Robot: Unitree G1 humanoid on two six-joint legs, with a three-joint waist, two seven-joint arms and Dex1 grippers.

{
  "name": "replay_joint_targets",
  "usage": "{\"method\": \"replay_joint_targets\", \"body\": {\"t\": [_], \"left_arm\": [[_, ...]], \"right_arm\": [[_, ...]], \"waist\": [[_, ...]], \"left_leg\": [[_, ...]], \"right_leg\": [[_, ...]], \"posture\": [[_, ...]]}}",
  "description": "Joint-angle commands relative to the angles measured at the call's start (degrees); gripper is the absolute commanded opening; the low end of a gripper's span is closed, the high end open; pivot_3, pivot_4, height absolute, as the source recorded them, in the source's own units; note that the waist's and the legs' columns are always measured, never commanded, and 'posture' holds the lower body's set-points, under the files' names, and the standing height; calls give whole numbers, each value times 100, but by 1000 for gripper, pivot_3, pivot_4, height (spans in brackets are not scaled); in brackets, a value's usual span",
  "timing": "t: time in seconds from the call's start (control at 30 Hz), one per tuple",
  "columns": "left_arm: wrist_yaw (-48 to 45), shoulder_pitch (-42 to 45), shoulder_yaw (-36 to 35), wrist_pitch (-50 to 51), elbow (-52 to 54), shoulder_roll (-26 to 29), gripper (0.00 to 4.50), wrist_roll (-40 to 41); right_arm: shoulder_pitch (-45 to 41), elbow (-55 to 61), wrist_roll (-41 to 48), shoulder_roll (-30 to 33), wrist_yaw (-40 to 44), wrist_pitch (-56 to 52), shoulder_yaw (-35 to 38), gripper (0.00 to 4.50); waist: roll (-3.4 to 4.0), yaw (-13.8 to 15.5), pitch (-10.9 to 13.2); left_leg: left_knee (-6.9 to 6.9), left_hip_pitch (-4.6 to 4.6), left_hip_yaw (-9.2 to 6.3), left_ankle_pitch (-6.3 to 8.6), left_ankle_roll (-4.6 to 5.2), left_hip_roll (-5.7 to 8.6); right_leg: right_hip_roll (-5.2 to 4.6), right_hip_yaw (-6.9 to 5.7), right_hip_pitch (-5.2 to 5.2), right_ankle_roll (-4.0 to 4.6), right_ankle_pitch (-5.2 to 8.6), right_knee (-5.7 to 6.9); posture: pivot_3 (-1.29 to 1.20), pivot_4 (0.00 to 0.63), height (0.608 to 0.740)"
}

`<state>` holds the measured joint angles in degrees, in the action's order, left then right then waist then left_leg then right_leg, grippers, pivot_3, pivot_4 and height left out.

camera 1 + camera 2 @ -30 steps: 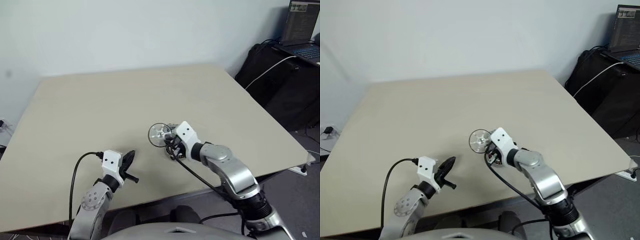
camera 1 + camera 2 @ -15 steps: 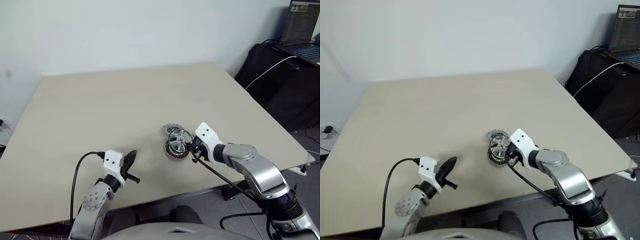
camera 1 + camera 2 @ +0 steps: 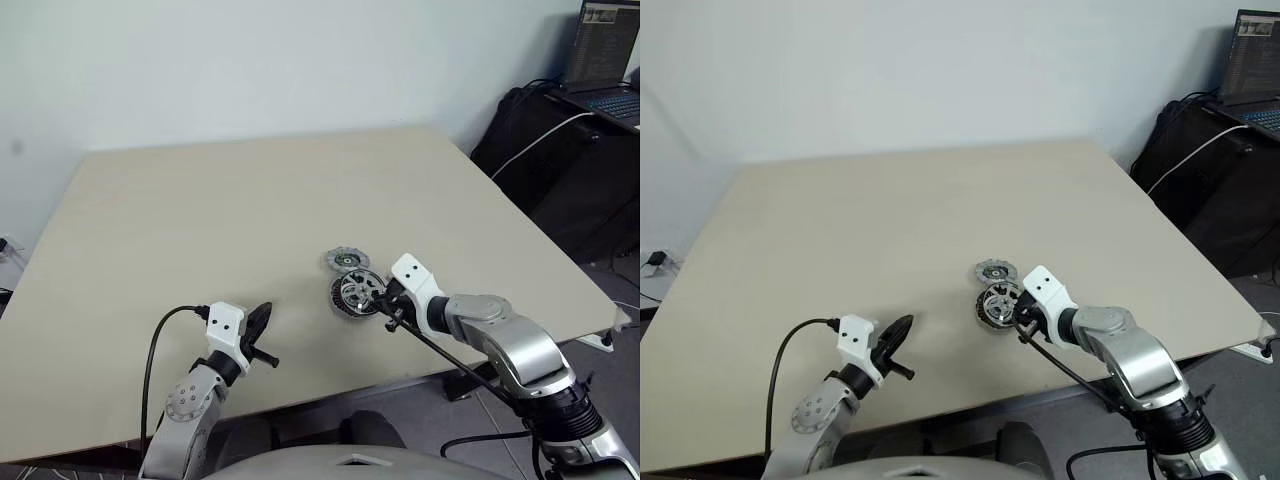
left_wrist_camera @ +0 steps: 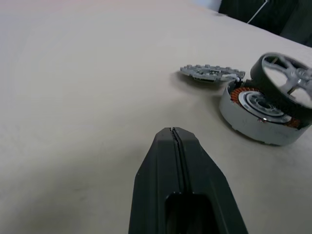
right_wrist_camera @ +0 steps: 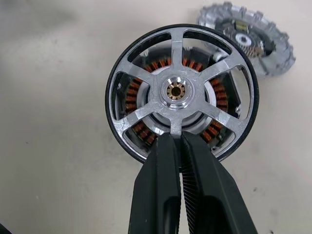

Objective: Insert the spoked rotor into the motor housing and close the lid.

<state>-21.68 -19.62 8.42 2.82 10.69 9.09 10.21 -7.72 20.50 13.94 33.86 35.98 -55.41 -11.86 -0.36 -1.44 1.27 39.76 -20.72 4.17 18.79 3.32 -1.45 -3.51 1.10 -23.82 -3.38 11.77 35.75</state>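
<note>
Both right fingers [image 5: 190, 161] pinch one of the spoked rotor's [image 5: 181, 92] spokes.

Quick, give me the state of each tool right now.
Left tool: shut, empty, above bare table.
Right tool: shut on the spoked rotor, held tilted over the motor housing.

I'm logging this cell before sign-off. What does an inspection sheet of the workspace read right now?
Surface: beige table, bare apart from the parts.
Job's things: spoked rotor tilted over the motor housing, not seated; lid flat on the table just behind them.
Clutter: nothing seen.
Grippers: right tool shut on a rotor spoke; left tool shut, empty, well short of the parts.
Cables: black cable at the left wrist; another trailing from the right wrist.
Surroundings: pale wall; laptop on dark bags, white cord across them.
</note>
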Motion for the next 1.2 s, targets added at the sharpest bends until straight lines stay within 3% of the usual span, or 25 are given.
{"method": "replay_joint_targets", "body": {"t": [0.03,1.0,1.2], "left_arm": [[-71,41,-31,-196,-55,-29,0,60],[-109,38,-107,-386,-235,-43,0,65],[-149,87,-77,-377,-239,-27,0,57]], "right_arm": [[-149,-9,26,-44,-14,130,42,18],[-272,-415,-27,-95,28,293,-120,18],[-283,-224,64,-195,-72,316,82,1765]], "waist": [[0,0,0],[1,4,0],[0,8,0]], "left_leg": [[0,0,0,0,0,0],[0,-1,0,0,0,0],[0,-1,-1,0,0,0]], "right_leg": [[0,0,0,0,0,0],[0,-1,0,1,-1,0],[0,-1,1,1,-1,0]], "posture": [[0,0,740],[0,0,740],[0,0,740]]}}
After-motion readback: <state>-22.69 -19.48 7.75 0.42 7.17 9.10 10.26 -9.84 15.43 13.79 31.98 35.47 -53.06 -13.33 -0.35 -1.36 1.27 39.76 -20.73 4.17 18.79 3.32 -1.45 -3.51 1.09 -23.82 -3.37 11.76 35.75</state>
